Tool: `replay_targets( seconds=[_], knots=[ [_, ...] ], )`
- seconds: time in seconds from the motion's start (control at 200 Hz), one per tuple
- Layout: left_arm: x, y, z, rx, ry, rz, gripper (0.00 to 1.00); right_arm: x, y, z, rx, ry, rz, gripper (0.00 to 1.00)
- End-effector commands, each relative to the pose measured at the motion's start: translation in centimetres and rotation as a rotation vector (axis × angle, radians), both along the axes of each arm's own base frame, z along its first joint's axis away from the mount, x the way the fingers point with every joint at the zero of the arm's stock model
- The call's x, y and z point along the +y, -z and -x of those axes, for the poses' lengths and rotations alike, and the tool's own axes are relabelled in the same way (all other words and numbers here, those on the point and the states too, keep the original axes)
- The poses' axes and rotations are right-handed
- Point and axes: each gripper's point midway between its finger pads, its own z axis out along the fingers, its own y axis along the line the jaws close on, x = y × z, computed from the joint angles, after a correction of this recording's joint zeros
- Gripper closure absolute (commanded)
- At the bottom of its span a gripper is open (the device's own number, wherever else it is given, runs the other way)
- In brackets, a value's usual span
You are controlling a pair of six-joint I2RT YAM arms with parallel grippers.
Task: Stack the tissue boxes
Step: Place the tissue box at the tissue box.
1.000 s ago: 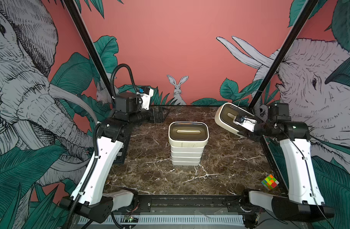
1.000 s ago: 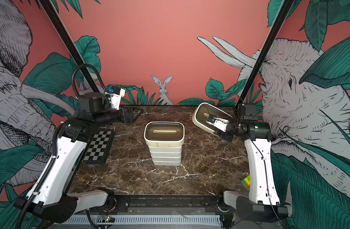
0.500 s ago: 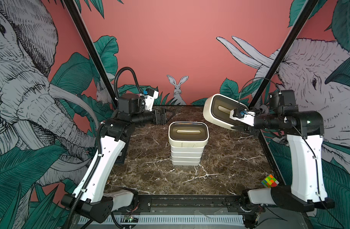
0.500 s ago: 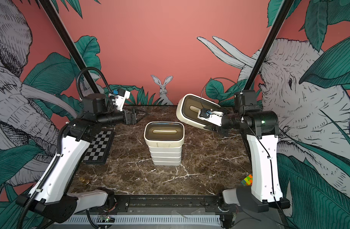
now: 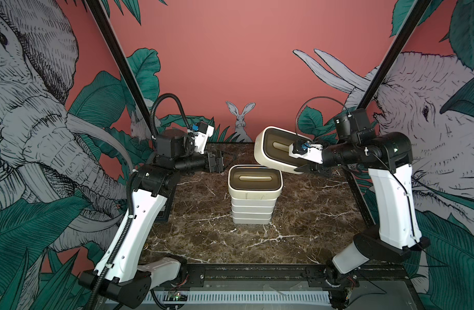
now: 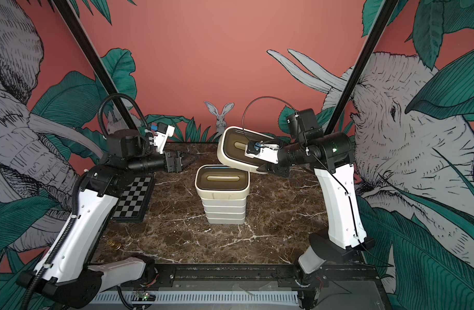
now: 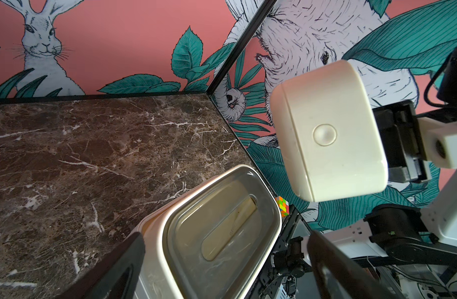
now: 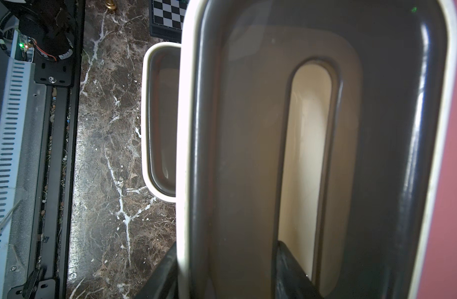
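A white tissue box (image 5: 270,161) with a dark lid and a pale oval slot hangs tilted in the right pincer (image 5: 297,159), clamped by one wall. The other boxes form a straight stack (image 5: 252,204) on the tabletop (image 5: 311,220), below and left of that pincer, with a dark-lidded box on top.

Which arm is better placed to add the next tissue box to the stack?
Right: the right end effector grips a tilted tissue box raised beside the stack top. The left end effector is open and empty.
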Motion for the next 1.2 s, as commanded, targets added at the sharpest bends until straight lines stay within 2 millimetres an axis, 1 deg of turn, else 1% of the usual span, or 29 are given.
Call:
replay_targets(
  seconds=[0.0, 0.125, 0.245, 0.355, 0.475, 0.56, 0.675, 0.845, 0.975, 1.19],
  knots=[
    [0.4, -1.5, 1.6, -0.039, 0.008, 0.046, 0.00, 1.5, -0.6, 0.0, -0.011, -0.006, -0.007, 0.65],
    [1.2, -1.8, 2.6, -0.078, -0.015, 0.031, 0.00, 3.3, 0.0, 0.1, -0.004, -0.020, 0.022, 0.64],
    [1.6, -2.1, 3.4, -0.109, -0.023, 0.029, 0.00, 4.2, -0.4, 0.4, -0.011, -0.017, 0.013, 0.65],
    [2.1, -1.4, 3.2, -0.090, -0.045, -0.011, 0.01, 4.5, -0.3, 0.8, -0.016, -0.013, 0.027, 0.64],
    [1.5, -1.5, 3.3, -0.090, -0.013, 0.023, 0.01, 5.2, 0.0, 1.5, -0.003, -0.024, 0.036, 0.64],
    [1.3, -0.9, 3.0, -0.070, -0.007, 0.018, 0.01, 5.6, 0.5, 2.0, 0.004, -0.037, 0.058, 0.64],
    [1.2, -1.1, 2.9, -0.085, -0.006, 0.040, 0.01, 6.1, 0.5, 2.4, 0.005, -0.039, 0.061, 0.63],
    [1.2, -0.3, 2.4, -0.056, -0.023, 0.042, 0.01, 6.5, 1.2, 3.1, 0.034, -0.048, 0.081, 0.63],
    [1.1, -0.3, 2.5, -0.056, -0.025, 0.067, 0.01, 6.6, 1.9, 3.1, 0.040, -0.033, 0.118, 0.63],
    [0.6, -0.1, 2.8, -0.044, 0.012, 0.093, 0.01, 6.6, 2.3, 3.4, 0.043, -0.032, 0.141, 0.62]
  ],
)
